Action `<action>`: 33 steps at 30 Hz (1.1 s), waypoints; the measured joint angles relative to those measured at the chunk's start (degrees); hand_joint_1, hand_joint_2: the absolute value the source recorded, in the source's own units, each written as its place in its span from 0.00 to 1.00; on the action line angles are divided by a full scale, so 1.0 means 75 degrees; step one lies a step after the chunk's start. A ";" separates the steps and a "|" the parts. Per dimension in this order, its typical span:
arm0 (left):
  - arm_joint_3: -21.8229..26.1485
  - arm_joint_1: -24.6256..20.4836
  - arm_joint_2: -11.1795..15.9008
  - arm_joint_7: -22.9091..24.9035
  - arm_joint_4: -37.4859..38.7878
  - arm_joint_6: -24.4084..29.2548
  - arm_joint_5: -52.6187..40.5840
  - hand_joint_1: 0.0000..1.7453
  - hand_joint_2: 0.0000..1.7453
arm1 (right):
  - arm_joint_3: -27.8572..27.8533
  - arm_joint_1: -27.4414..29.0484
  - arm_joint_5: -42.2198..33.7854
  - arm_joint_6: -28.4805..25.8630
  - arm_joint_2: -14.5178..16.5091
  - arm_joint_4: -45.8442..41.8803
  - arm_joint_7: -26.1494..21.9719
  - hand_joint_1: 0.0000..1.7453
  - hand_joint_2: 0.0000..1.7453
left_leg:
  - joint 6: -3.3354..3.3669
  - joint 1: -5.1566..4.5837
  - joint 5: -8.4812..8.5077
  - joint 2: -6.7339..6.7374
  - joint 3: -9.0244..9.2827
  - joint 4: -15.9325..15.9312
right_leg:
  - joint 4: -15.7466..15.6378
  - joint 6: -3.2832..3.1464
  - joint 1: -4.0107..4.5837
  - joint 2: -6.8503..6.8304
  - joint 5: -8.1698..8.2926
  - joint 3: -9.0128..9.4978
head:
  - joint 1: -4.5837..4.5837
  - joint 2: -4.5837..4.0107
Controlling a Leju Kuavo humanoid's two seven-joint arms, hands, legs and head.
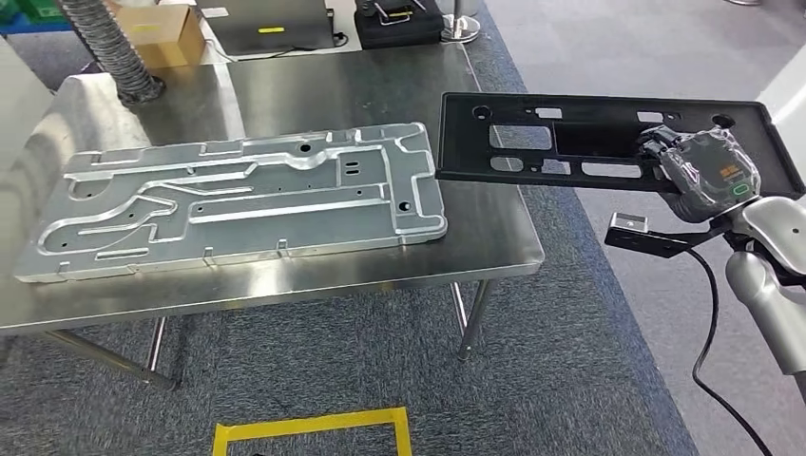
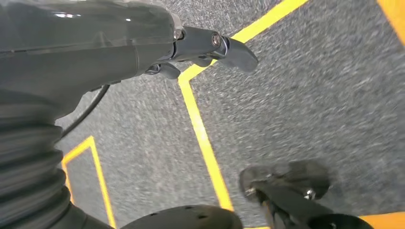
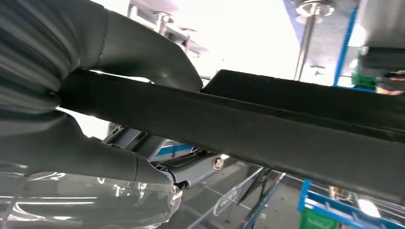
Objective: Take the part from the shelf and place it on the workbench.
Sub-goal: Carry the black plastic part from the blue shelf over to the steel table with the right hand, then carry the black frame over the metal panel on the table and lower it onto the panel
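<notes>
I see my right hand (image 1: pixel 701 171) holding the black part (image 1: pixel 570 142) up in the air, just off the right end of the table (image 1: pixel 314 85). The part is a long, flat, black frame. It has a raised rim all around it and many cut-out slots and small round holes in it. I can see the floor through some of the slots. It lies almost flat, and its left end reaches over the table's right edge. It does not touch the table top there, as far as I can tell.

My right hand grips the part near its right end. In the right wrist view the thick grey thumb (image 3: pixel 143 52) lies on one side of the black part (image 3: pixel 286 129) and the other fingers (image 3: pixel 86 157) press on the other side. The hand wears a clear cover.

On the table lies a big silver metal plate (image 1: pixel 238 195). It is shiny, with raised lines, grooves and small holes. It sits flat, well apart from the black part.

My left hand (image 2: pixel 210 47) hangs down over the grey carpet (image 2: pixel 305 95) with yellow tape lines (image 2: pixel 200 129). Its fingers hold nothing and I see them stick out a little, so it looks open.

A brown box (image 1: pixel 166 33) sits at the far end of the table.
</notes>
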 joint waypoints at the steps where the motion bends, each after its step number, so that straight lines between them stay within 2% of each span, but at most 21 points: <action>1: 0.0000 -0.0019 0.0002 -0.0001 0.0000 0.0001 0.0003 0.00 1.00 | 0.0015 -0.0004 0.0028 0.0000 0.0020 0.0001 0.0012 1.00 1.00 | -0.0007 0.0005 0.0130 0.0022 -0.0080 0.0045 | 0.0002 0.0004 0.0005 -0.0103 -0.0044 0.0056 | -0.0001 0.0000; 3: 0.0000 -0.0006 0.0006 0.0006 0.0000 0.0009 -0.0001 0.00 1.00 | 0.0048 -0.0025 0.0086 0.0002 0.0069 0.0008 0.0037 1.00 1.00 | 0.0013 0.0012 0.0751 0.0147 0.0165 -0.0682 | 0.0005 0.0034 0.0009 -0.0287 -0.0140 0.0195 | -0.0001 -0.0001; 5: 0.0000 0.0054 0.0017 0.0017 0.0000 0.0033 -0.0010 0.00 1.00 | 0.0064 -0.0083 0.0083 0.0027 0.0092 0.0016 0.0042 1.00 1.00 | 0.0092 -0.0046 0.1199 0.0471 0.0544 -0.1589 | 0.0013 0.0095 0.0045 -0.0424 -0.0221 0.0296 | -0.0001 -0.0001; 7: 0.0001 0.0108 0.0031 0.0015 0.0000 0.0063 0.0003 0.00 1.00 | 0.0067 -0.0178 0.0023 0.0091 0.0071 0.0020 0.0015 1.00 1.00 | 0.0210 -0.0109 0.1233 0.0628 0.0649 -0.1935 | 0.0016 0.0171 0.0103 -0.0572 -0.0254 0.0310 | -0.0001 -0.0001; 9: 0.0001 0.0127 0.0032 0.0002 0.0000 0.0074 0.0018 0.00 1.00 | 0.0075 -0.0257 -0.0029 0.0139 0.0045 0.0019 -0.0020 1.00 1.00 | 0.0325 -0.0098 0.1230 0.0466 0.0632 -0.2016 | 0.0006 0.0257 0.0108 -0.0702 -0.0284 0.0319 | -0.0001 -0.0001; 10: 0.0000 0.0125 0.0029 -0.0003 0.0000 0.0074 0.0013 0.00 1.00 | 0.0078 -0.0275 -0.0041 0.0144 0.0037 0.0017 -0.0030 1.00 1.00 | 0.0367 -0.0085 0.1248 0.0371 0.0646 -0.2051 | 0.0056 0.0291 0.0082 -0.0605 -0.0344 0.0313 | -0.0001 -0.0001; 12: 0.0000 0.0113 0.0014 -0.0007 0.0000 0.0066 0.0005 0.00 1.00 | 0.0081 -0.0281 -0.0065 0.0139 0.0000 0.0015 -0.0023 1.00 1.00 | 0.0453 -0.0055 0.1276 0.0191 0.0686 -0.2107 | 0.0584 0.0328 0.0037 -0.0163 -0.0654 0.0065 | 0.0001 -0.0001; 13: 0.0000 0.0107 0.0004 -0.0007 0.0000 0.0060 0.0003 0.00 1.00 | 0.0081 -0.0269 -0.0074 0.0138 -0.0027 0.0020 -0.0010 1.00 1.00 | 0.0476 -0.0060 0.1276 0.0095 0.0691 -0.2110 | 0.1087 0.0327 0.0036 0.0061 -0.0868 -0.0203 | 0.0001 -0.0001; 15: 0.0000 0.0101 -0.0015 -0.0005 0.0000 0.0052 0.0021 0.00 1.00 | 0.0094 -0.0233 -0.0083 0.0138 -0.0063 0.0040 0.0009 1.00 1.00 | 0.0505 -0.0072 0.1265 -0.0112 0.0700 -0.2096 | 0.2041 0.0324 0.0063 0.0234 -0.1128 -0.0785 | 0.0002 -0.0001; 16: 0.0000 0.0096 -0.0019 -0.0004 0.0000 0.0052 0.0033 0.00 1.00 | 0.0112 -0.0219 -0.0081 0.0139 -0.0064 0.0053 0.0009 1.00 1.00 | 0.0512 -0.0079 0.1254 -0.0220 0.0707 -0.2079 | 0.2193 0.0314 0.0075 0.0254 -0.1052 -0.0936 | 0.0002 -0.0001; 17: 0.0000 0.0090 -0.0021 -0.0002 0.0000 0.0053 0.0044 0.00 1.00 | 0.0133 -0.0215 -0.0077 0.0139 -0.0062 0.0065 0.0004 1.00 1.00 | 0.0513 -0.0084 0.1239 -0.0328 0.0716 -0.2056 | 0.2043 0.0296 0.0083 0.0269 -0.0830 -0.0940 | 0.0002 -0.0001; 20: 0.0001 0.0113 -0.0034 0.0008 0.0000 0.0075 0.0051 0.00 1.00 | 0.0199 -0.0299 -0.0046 0.0137 -0.0040 0.0111 -0.0013 1.00 1.00 | 0.0474 -0.0087 0.1164 -0.0624 0.0726 -0.1967 | 0.0660 0.0208 0.0080 0.0551 -0.0024 -0.0428 | 0.0001 -0.0001; 22: 0.0003 0.0163 -0.0041 0.0012 0.0000 0.0098 0.0054 0.00 1.00 | 0.0242 -0.0381 -0.0028 0.0138 -0.0013 0.0154 -0.0020 1.00 1.00 | 0.0406 -0.0064 0.1147 -0.0783 0.0673 -0.1938 | 0.0211 0.0169 0.0094 0.0707 0.0054 -0.0235 | 0.0001 -0.0001; 24: 0.0005 0.0209 -0.0040 0.0011 0.0000 0.0114 0.0055 0.00 1.00 | 0.0269 -0.0423 -0.0023 0.0140 0.0020 0.0181 -0.0025 1.00 1.00 | 0.0319 -0.0044 0.1152 -0.0918 0.0632 -0.1952 | 0.0128 0.0127 0.0097 0.0578 0.0029 -0.0185 | -0.0001 0.0000; 25: 0.0007 0.0230 -0.0039 0.0011 0.0000 0.0122 0.0055 0.00 1.00 | 0.0276 -0.0433 -0.0023 0.0139 0.0038 0.0186 -0.0027 1.00 1.00 | 0.0269 -0.0059 0.1112 -0.0828 0.0615 -0.1915 | 0.0076 0.0088 0.0082 0.0492 0.0030 -0.0141 | -0.0001 0.0000; 27: 0.0009 0.0243 -0.0023 0.0011 0.0000 0.0134 0.0054 0.00 1.00 | 0.0281 -0.0449 -0.0023 0.0138 0.0070 0.0194 -0.0028 1.00 1.00 | 0.0162 -0.0090 0.0845 -0.0422 0.0410 -0.1470 | -0.0015 0.0008 0.0046 0.0308 0.0026 -0.0036 | -0.0004 0.0000; 28: 0.0011 0.0240 -0.0015 0.0011 0.0000 0.0138 0.0054 0.00 1.00 | 0.0282 -0.0454 -0.0023 0.0137 0.0077 0.0198 -0.0028 1.00 1.00 | 0.0111 -0.0082 0.0624 -0.0187 0.0184 -0.1009 | -0.0033 -0.0020 0.0056 0.0217 0.0009 0.0004 | -0.0006 0.0000; 30: 0.0012 0.0229 0.0009 0.0011 0.0000 0.0140 0.0055 0.00 1.00 | 0.0289 -0.0459 -0.0023 0.0137 0.0090 0.0210 -0.0028 1.00 1.00 | 0.0037 -0.0034 0.0282 -0.0031 -0.0348 -0.0030 | -0.0034 -0.0037 0.0058 0.0042 -0.0035 0.0053 | -0.0007 -0.0001; 31: 0.0012 0.0231 0.0020 0.0011 0.0000 0.0140 0.0054 0.00 1.00 | 0.0302 -0.0459 -0.0022 0.0137 0.0100 0.0215 -0.0028 1.00 1.00 | 0.0011 -0.0011 0.0284 -0.0015 -0.0495 0.0195 | -0.0034 -0.0029 0.0053 -0.0042 -0.0059 0.0080 | -0.0006 -0.0001; 32: 0.0013 0.0237 0.0030 0.0011 0.0000 0.0140 0.0053 0.00 1.00 | 0.0317 -0.0458 -0.0022 0.0137 0.0110 0.0220 -0.0028 1.00 1.00 | -0.0007 0.0008 0.0447 0.0003 -0.0475 0.0090 | -0.0033 -0.0011 0.0044 -0.0120 -0.0085 0.0114 | -0.0006 -0.0001; 33: 0.0014 0.0245 0.0040 0.0011 0.0000 0.0140 0.0053 0.00 1.00 | 0.0331 -0.0458 -0.0022 0.0137 0.0119 0.0223 -0.0028 1.00 1.00 | -0.0015 0.0021 0.0718 0.0051 -0.0304 -0.0299 | -0.0032 0.0013 0.0037 -0.0193 -0.0116 0.0158 | -0.0007 -0.0001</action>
